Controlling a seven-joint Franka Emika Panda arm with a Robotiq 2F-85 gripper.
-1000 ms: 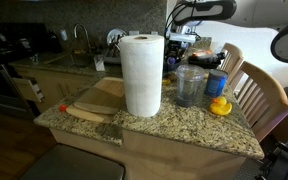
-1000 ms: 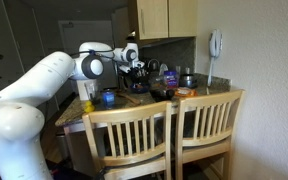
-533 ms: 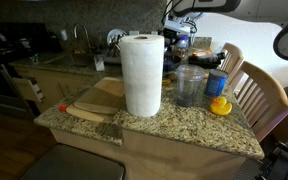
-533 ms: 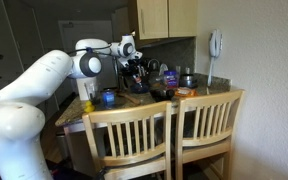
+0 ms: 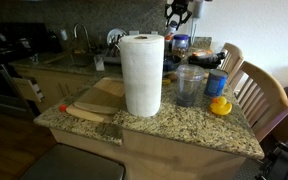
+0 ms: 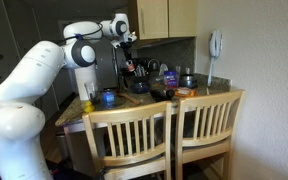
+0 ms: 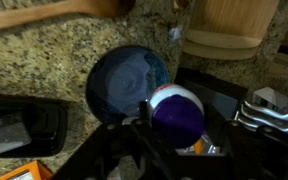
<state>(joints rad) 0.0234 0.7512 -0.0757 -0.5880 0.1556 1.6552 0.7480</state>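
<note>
In the wrist view my gripper (image 7: 174, 125) is shut on a white bottle with a purple cap (image 7: 176, 110), seen end on between the dark fingers. Directly beneath it lies a round dark blue dish (image 7: 122, 78) on the speckled granite counter (image 7: 44, 70). In both exterior views the gripper (image 5: 176, 14) (image 6: 127, 40) hangs high above the cluttered back of the counter, well clear of the things on it.
A tall paper towel roll (image 5: 142, 75) stands beside a wooden cutting board (image 5: 96, 100). Beside it are a clear plastic cup (image 5: 190, 85), a blue can (image 5: 217, 82) and a yellow rubber duck (image 5: 220, 105). Wooden chairs (image 6: 174, 130) line the counter's edge. A black tray (image 7: 19, 125) lies nearby.
The arm has risen straight up from the counter clutter, carrying the purple-capped bottle with it. The jaws have stayed shut throughout.
</note>
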